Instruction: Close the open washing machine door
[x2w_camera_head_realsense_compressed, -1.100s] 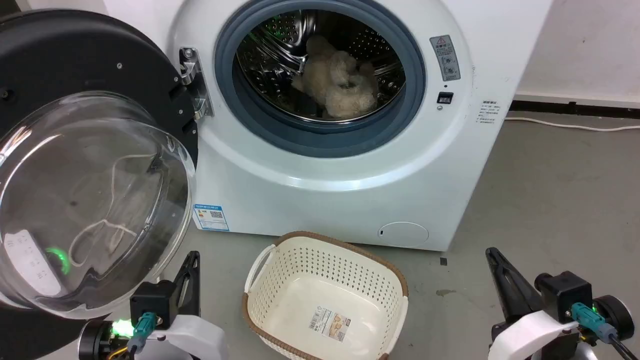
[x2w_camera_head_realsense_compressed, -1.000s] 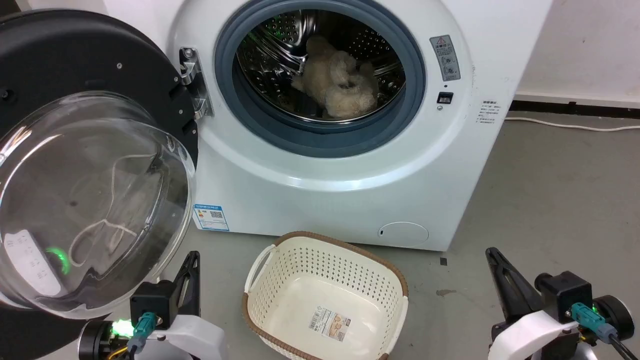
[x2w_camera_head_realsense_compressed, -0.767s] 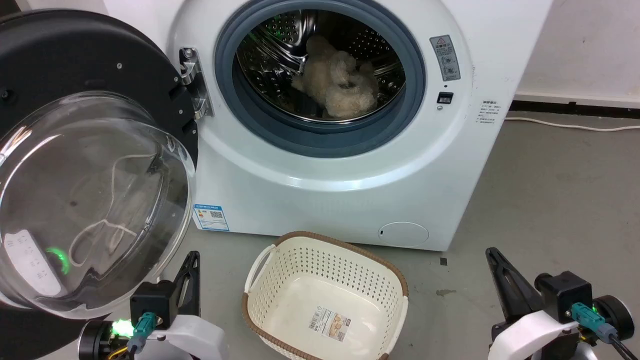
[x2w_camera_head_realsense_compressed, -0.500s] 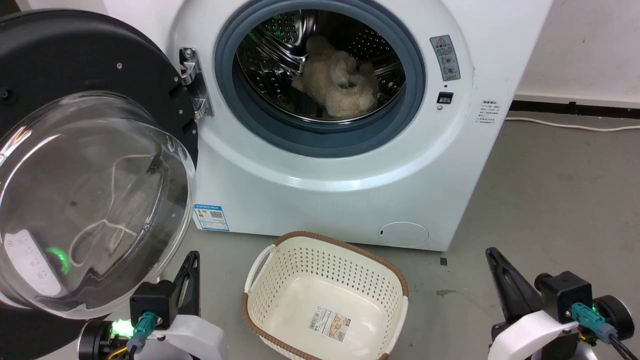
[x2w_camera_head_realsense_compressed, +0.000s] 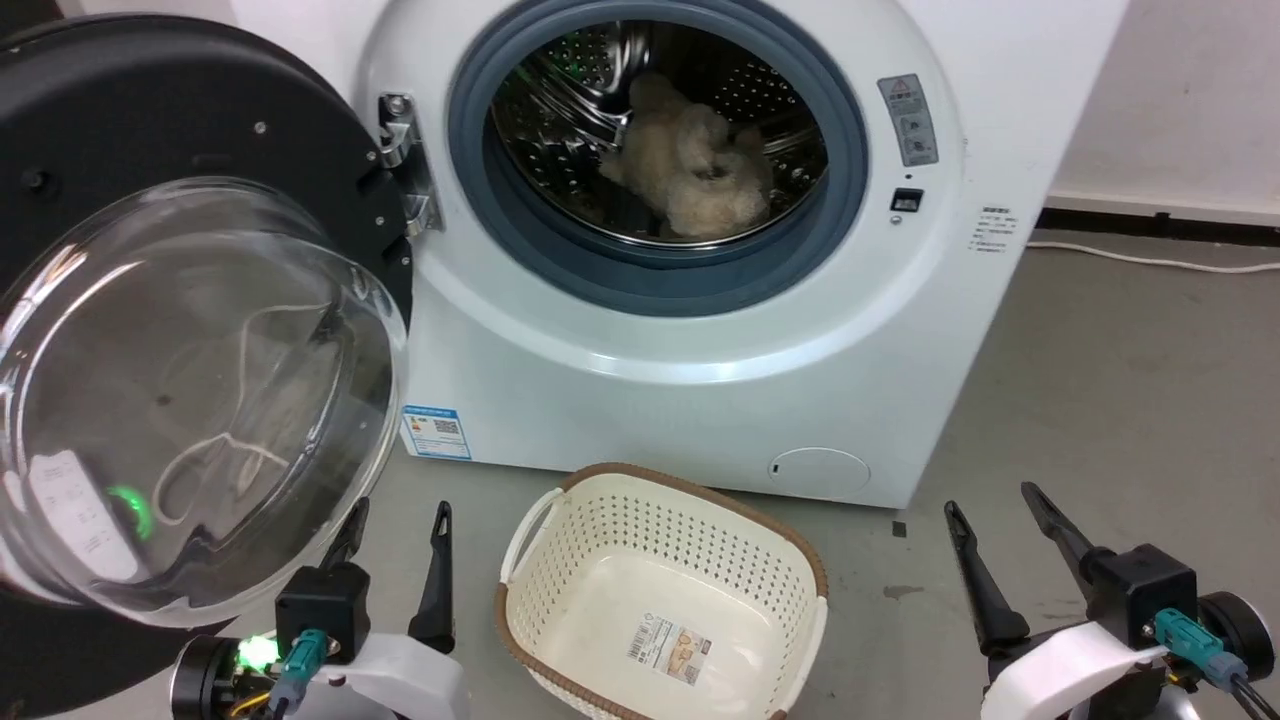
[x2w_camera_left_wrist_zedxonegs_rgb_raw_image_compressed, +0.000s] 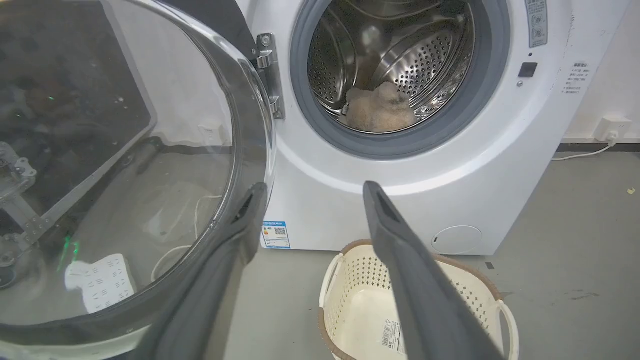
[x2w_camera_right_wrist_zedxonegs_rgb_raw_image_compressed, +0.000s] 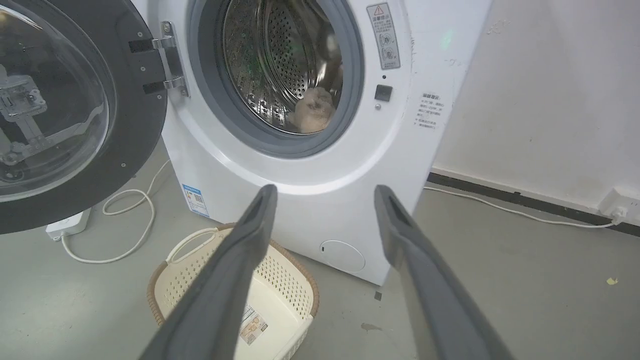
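Facing the washing machine door (x2w_camera_head_realsense_compressed: 190, 380), swung wide open left of the washing machine (x2w_camera_head_realsense_compressed: 700, 380).
Closing not begun: left gripper (x2w_camera_head_realsense_compressed: 398, 510) just beside it, right gripper (x2w_camera_head_realsense_compressed: 990, 500) well apart, both jaws spread, empty.

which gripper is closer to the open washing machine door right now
Left. The left gripper is just below the washing machine door, one finger beside its glass rim. The right gripper is well off to the other side, past the laundry basket.
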